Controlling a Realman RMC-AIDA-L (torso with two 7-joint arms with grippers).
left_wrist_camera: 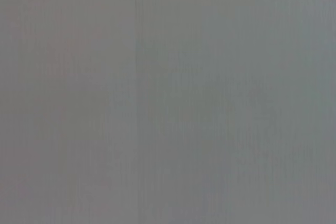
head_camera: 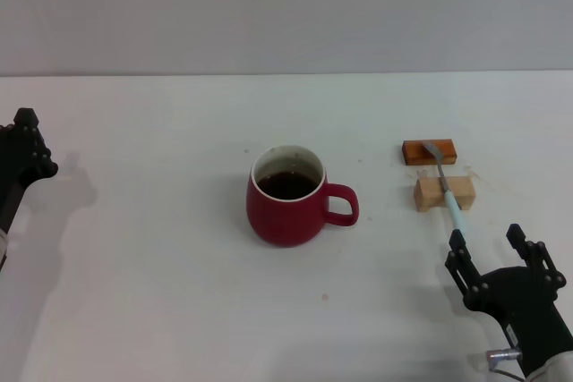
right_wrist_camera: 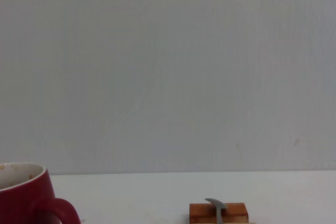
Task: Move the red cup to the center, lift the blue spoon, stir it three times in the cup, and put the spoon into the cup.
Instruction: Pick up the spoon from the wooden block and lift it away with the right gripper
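Note:
The red cup (head_camera: 285,196) stands mid-table with dark liquid inside and its handle pointing right; its rim and handle also show in the right wrist view (right_wrist_camera: 23,195). The blue spoon (head_camera: 450,192) lies across two blocks, its grey bowl on the orange-brown block (head_camera: 429,151) and its pale handle over the light wooden block (head_camera: 444,193). My right gripper (head_camera: 488,246) is open just in front of the handle's near end, holding nothing. The spoon bowl (right_wrist_camera: 215,206) is also in the right wrist view. My left gripper (head_camera: 24,157) is parked at the far left edge.
The white table (head_camera: 161,248) meets a pale wall at the back. The orange-brown block (right_wrist_camera: 218,213) sits at the edge of the right wrist view. The left wrist view is only a flat grey surface.

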